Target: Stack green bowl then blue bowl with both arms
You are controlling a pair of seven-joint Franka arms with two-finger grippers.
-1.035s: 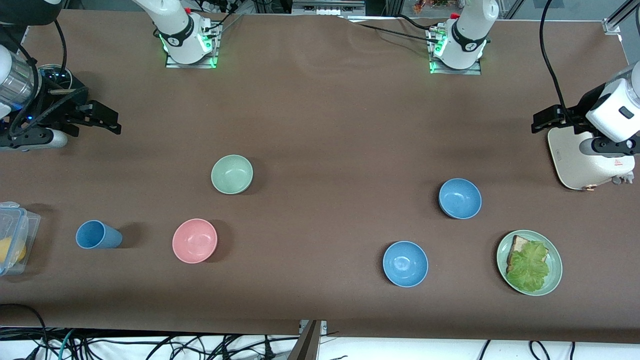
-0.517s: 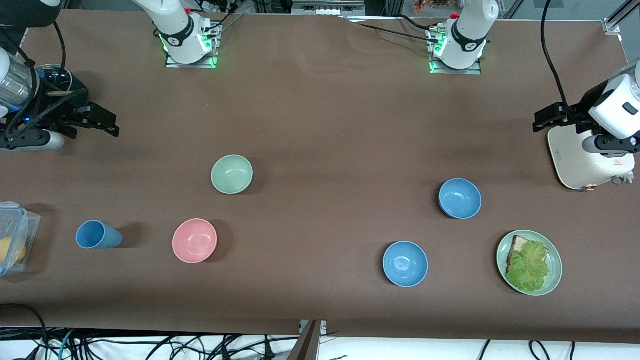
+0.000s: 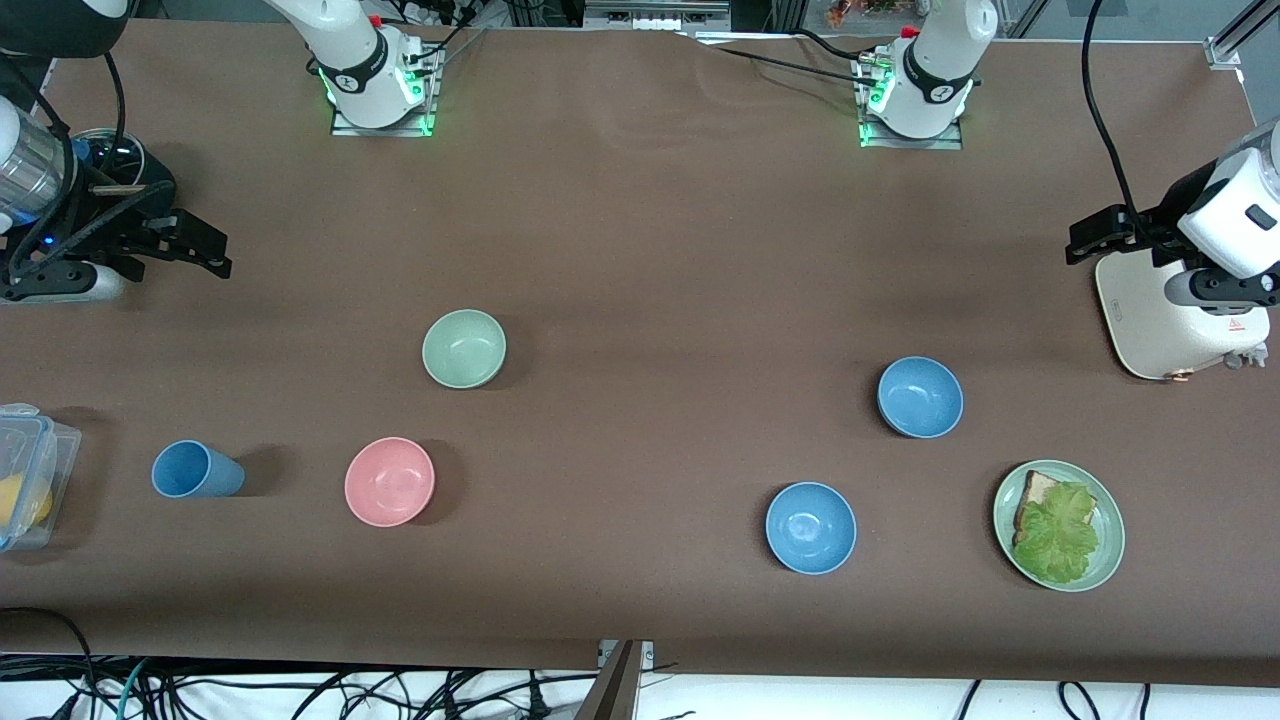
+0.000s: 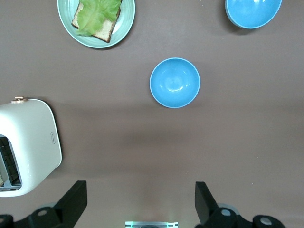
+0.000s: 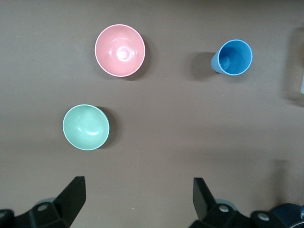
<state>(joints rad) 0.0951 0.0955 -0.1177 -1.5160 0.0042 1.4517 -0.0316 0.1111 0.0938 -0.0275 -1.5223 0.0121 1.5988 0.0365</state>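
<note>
The pale green bowl [image 3: 464, 348] [image 5: 86, 127] sits upright on the brown table, toward the right arm's end. The duller blue bowl [image 3: 920, 397] [image 4: 175, 82] stands toward the left arm's end. My right gripper [image 3: 205, 245] [image 5: 137, 180] hangs open and empty above the table near the right arm's end, well away from the green bowl. My left gripper [image 3: 1085, 238] [image 4: 140, 185] is open and empty too, up beside the toaster and apart from the blue bowl.
A glossier blue bowl [image 3: 811, 527] [image 4: 253, 12] and a green plate [image 3: 1108, 545] of bread and lettuce lie nearer the front camera. A white toaster [image 3: 1150, 310], pink bowl [image 3: 389, 481], blue cup [image 3: 195, 470] and clear box [image 3: 30, 470] are also here.
The right gripper has stayed almost where it was. The left wrist has barely moved. No bowl has moved.
</note>
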